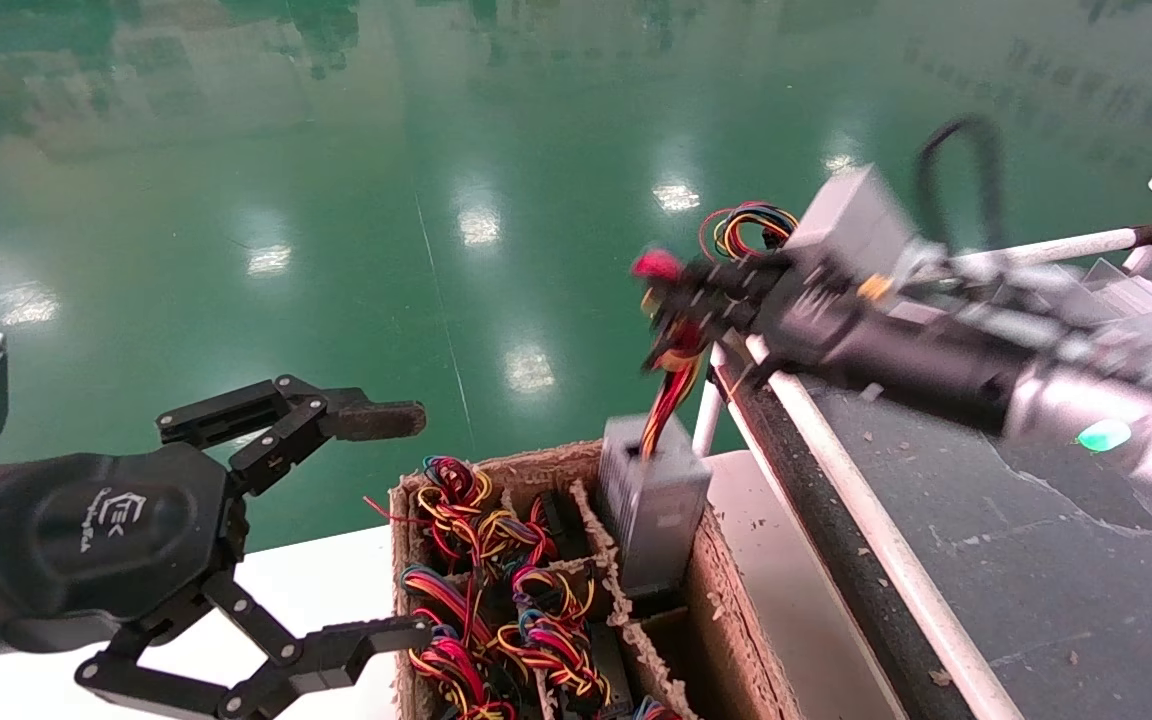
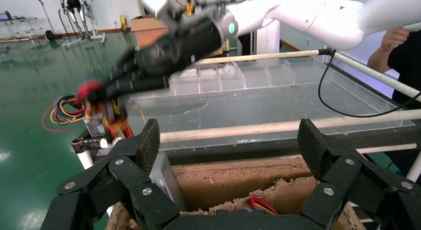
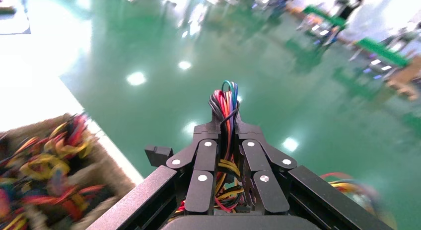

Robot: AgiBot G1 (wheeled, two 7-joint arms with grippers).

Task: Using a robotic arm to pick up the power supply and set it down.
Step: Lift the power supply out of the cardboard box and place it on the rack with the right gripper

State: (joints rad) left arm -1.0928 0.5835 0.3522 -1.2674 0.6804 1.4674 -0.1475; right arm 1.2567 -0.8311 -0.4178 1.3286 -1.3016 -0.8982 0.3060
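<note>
1. Right claw (image 1: 671,300): held above the far corner of the cardboard box (image 1: 736,610), clenched on the wire bundle (image 1: 671,395). The right wrist view shows red, yellow and orange wires pinched between its fingers (image 3: 201,178).
2. Power supply (image 1: 651,505): a small grey metal box hanging by its wires below the right claw, tilted. Its lower end is at the far right compartment of the cardboard box. Whether it is clear of the divider or resting on it cannot be told.
3. Left claw (image 1: 386,520): released, fingers spread wide, hovering at the near left side of the cardboard box and holding nothing.
4. Surroundings: other units with coloured wires (image 1: 496,600) fill some of the remaining compartments, but the nearer one on the right is empty. A dark conveyor surface (image 1: 986,560) lies to the right. A second grey box (image 1: 851,225) sits just behind the right claw.
5. Handling judgement: the casing looks rigid and fairly heavy for its size. The wires are soft, so the unit is likely to swing and twist.
6. Grip judgement: holding by the wires loads the leads where they enter the casing. A hold across the flat metal sides would be firmer, though smooth metal may slip.
</note>
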